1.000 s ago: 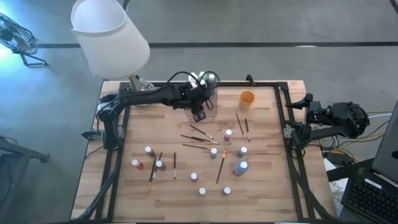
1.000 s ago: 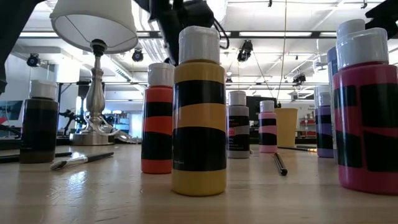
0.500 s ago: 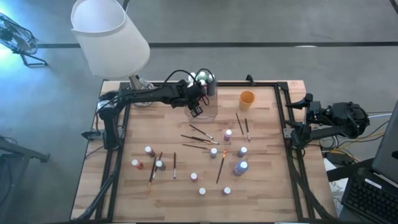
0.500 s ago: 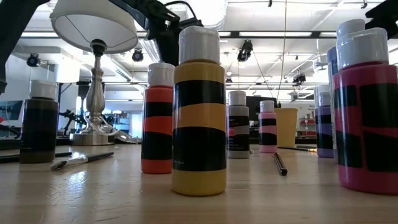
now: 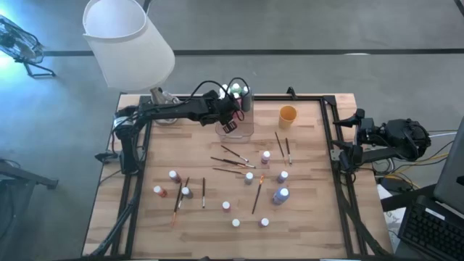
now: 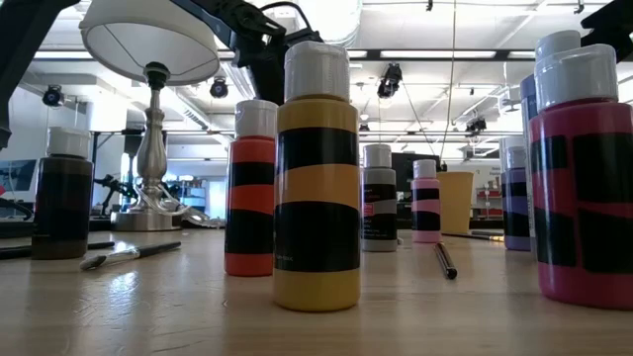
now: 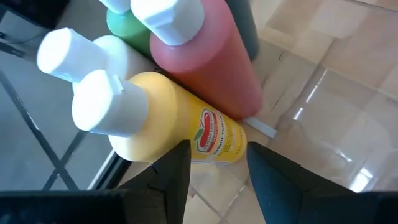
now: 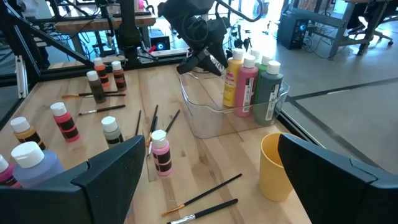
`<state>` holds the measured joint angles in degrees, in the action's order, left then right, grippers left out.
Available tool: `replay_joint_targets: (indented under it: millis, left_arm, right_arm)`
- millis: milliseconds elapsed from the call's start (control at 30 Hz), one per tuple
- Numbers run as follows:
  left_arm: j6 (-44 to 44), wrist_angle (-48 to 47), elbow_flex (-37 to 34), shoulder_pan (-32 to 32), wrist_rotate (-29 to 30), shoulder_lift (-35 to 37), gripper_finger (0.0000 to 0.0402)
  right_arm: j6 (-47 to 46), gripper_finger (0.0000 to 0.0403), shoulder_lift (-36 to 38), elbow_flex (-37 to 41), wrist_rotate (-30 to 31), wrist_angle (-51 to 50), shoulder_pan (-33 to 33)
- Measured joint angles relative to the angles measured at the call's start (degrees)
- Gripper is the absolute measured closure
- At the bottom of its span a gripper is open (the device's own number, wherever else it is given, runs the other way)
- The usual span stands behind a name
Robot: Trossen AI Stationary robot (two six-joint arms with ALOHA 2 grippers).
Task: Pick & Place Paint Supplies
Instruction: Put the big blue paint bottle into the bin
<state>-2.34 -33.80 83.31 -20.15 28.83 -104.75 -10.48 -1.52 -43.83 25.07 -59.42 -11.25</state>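
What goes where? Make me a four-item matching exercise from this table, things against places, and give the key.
Things:
1. yellow paint bottle
2. orange cup
3. right gripper
4. lamp

Places:
A. standing on the table, just right of the clear box in the high view
B. at the table's top left corner in the high view
C. inside the clear box, beside the red paint bottle
D. open, parked at the table's right edge

Pairs: 1-C, 2-A, 3-D, 4-B
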Motion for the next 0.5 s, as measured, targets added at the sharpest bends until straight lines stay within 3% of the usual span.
replay_joint_targets:
  millis: [100,300,500]
  left_arm:
    - [-0.2,0.0,0.0,0.0,-0.2,0.0,0.0239]
    - [-1.2,-1.7,0.9,0.7,-6.6,0.0,0.0239]
    - [-1.6,-4.3,3.6,2.1,-6.9,2.6,0.0239]
  right_arm:
    - [0.0,0.0039,0.0,0.0,0.0,0.0,0.0]
    - [0.0,0.0039,0.0,0.0,0.0,0.0,0.0]
    - [0.0,0.0039,0.0,0.0,0.0,0.0,0.0]
